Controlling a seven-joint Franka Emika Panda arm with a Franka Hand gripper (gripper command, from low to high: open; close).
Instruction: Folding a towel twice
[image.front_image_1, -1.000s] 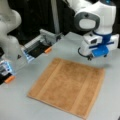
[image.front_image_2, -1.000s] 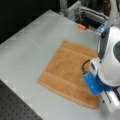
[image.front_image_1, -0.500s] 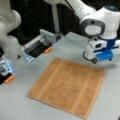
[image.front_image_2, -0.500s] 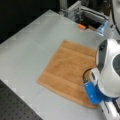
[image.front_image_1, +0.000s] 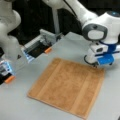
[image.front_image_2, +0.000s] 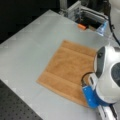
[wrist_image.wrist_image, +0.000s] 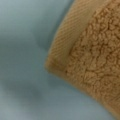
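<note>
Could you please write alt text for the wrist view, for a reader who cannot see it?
A close view of one corner of the tan terry towel, lying flat on the grey table, with its smooth woven hem along the edge. The gripper does not show in this view.

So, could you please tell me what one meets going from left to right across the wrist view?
Bare grey table → the towel's flat ribbed hem at its corner → the towel's fluffy terry pile, running to the right edge. The gripper does not show in this view.
</note>
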